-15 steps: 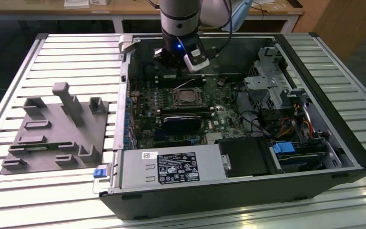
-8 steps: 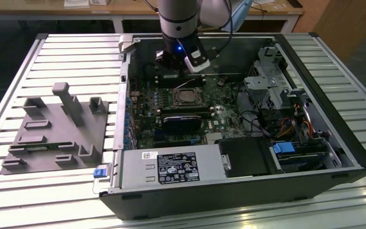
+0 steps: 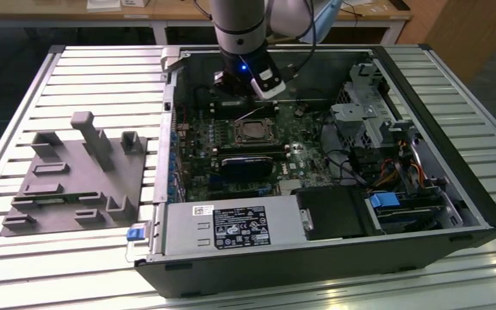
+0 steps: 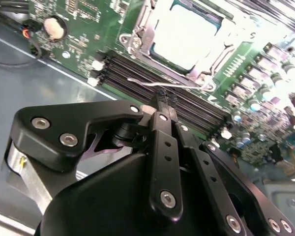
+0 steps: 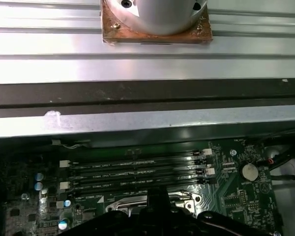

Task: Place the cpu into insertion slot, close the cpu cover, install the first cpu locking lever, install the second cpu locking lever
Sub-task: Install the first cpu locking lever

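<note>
The cpu (image 4: 187, 37) lies in the insertion slot (image 3: 252, 131) on the green motherboard, its silver top showing through the cut-out of the cpu cover (image 4: 143, 29), which lies flat around it. A thin wire locking lever (image 4: 187, 85) sticks out along the socket edge that faces the memory slots (image 4: 132, 73). My gripper (image 4: 163, 98) is shut, with its black fingertips right at this lever; I cannot tell whether they touch it. In the exterior view my gripper (image 3: 261, 103) hangs over the socket's far edge. The first wrist view shows the gripper (image 5: 157, 196) above the socket frame (image 5: 128, 202).
The open computer case (image 3: 454, 168) surrounds the board. A black block (image 3: 248, 163) sits just in front of the socket, and a power supply (image 3: 230, 227) lies at the near edge. Drive cage and cables (image 3: 377, 129) are at the exterior view's right, a grey fixture (image 3: 75, 174) at its left.
</note>
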### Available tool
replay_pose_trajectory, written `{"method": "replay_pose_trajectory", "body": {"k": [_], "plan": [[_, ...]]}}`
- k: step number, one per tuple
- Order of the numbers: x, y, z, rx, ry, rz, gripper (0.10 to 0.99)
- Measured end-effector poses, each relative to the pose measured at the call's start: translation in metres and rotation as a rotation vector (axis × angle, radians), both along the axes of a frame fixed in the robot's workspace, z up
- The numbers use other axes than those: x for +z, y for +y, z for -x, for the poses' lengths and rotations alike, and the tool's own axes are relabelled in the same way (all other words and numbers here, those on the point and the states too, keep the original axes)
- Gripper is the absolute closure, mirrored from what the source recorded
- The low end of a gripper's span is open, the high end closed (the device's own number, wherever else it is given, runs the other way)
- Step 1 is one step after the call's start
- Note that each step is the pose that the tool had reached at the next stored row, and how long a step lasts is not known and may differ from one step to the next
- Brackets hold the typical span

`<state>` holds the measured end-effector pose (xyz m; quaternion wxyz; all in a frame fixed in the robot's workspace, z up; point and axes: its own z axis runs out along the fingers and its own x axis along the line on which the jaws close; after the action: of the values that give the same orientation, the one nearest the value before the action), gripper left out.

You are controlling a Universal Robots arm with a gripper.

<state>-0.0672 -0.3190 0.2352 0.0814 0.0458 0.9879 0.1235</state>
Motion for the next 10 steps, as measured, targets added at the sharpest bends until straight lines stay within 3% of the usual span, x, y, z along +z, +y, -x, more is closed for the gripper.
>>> {"method": "replay_pose_trajectory", "body": {"k": [8,9,10], "plan": [[-0.0046,0.0000,0.0011,0.000,-0.0682,0.000,0.984],[-0.0053,0.0000,0.0013,0.000,-0.0753,0.000,0.984],[-0.0062,0.0000,0.0014,0.000,-0.0792,0.000,0.984]]}}
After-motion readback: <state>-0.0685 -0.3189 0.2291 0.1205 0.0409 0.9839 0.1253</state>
